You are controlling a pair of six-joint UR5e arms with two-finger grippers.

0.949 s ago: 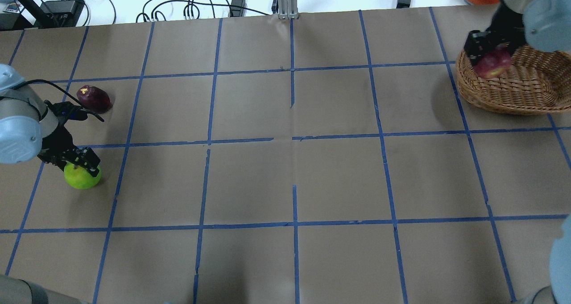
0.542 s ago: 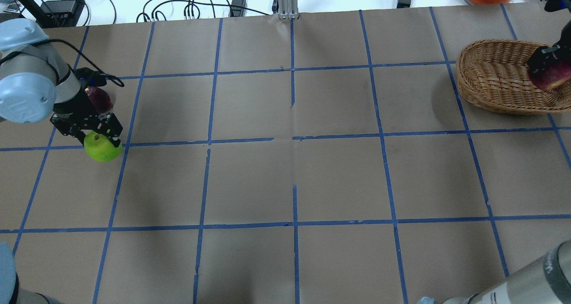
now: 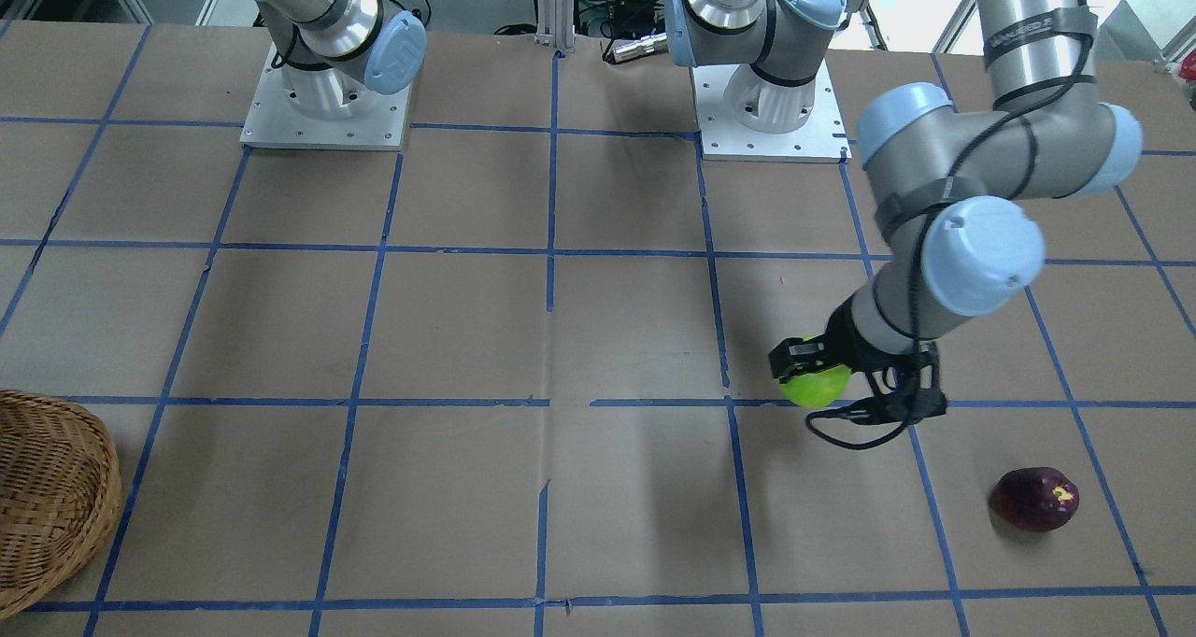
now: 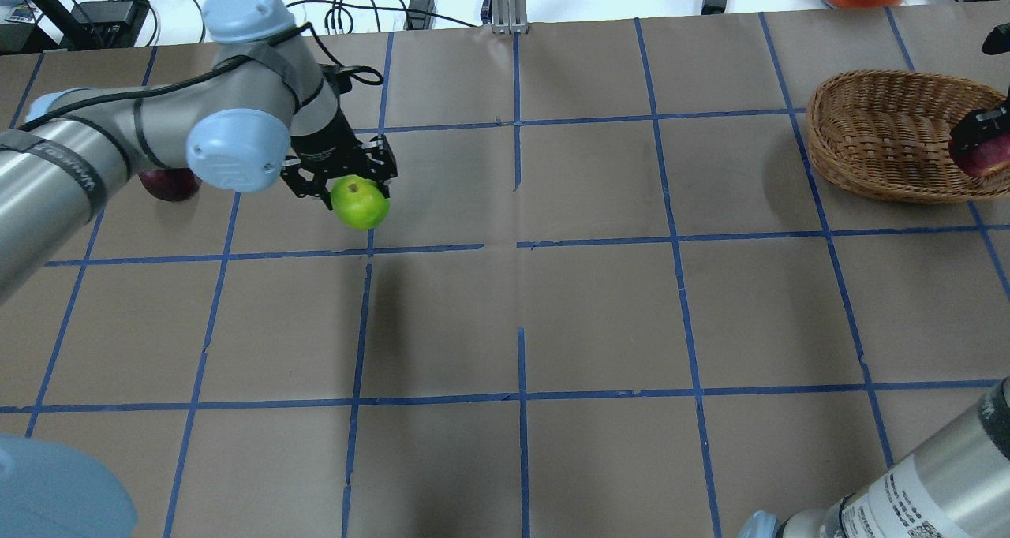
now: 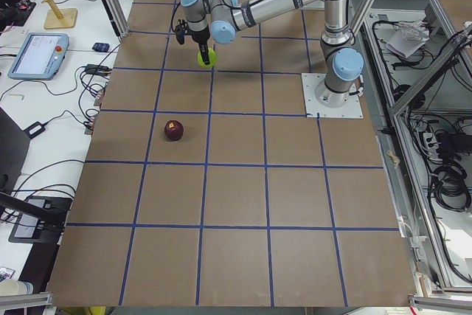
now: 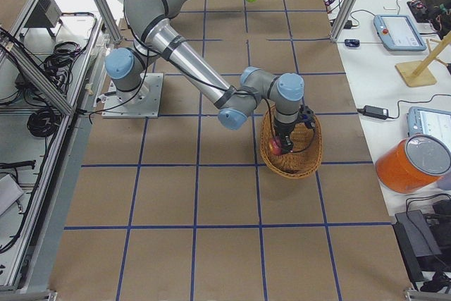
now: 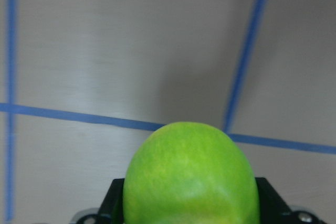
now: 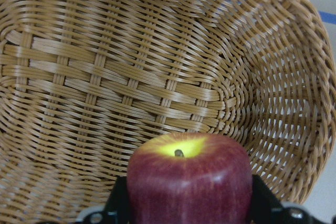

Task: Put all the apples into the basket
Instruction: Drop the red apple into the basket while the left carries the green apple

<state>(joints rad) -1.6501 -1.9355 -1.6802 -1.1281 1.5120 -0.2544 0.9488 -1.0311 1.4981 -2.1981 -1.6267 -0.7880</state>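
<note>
Green shows first in the front-facing view: the green apple (image 3: 820,389) is clamped in the left gripper (image 3: 813,380), jaws closed on its sides. It sits near the middle of the brown paper-covered table (image 3: 467,338). The maroon apple (image 3: 1035,499) lies alone on the paper, well apart from that gripper. Only an edge of the wicker basket (image 3: 56,497) shows, at the near left, with nothing visible in it there.

From overhead, the green apple's shadow falls apart from it, so I judge it lifted clear. It has most of the table's width to cross before the basket. The maroon apple is half hidden behind the left arm. At the basket's far side the right gripper (image 4: 981,147) is closed on the red apple (image 4: 986,159), over the weave.

The left-end view confirms the maroon apple resting untouched and the green one held aloft.

The right-end view shows the red apple low inside the basket rim, in the right arm's grip.

The left wrist camera shows the green apple filling the space between the fingers, table below. The right wrist camera shows the red apple gripped, yellow patch up, wicker close beneath.

By my reading, no apple has been let go into the basket yet. The red is nearly delivered, the green is in transit, and the maroon is not yet picked.
</note>
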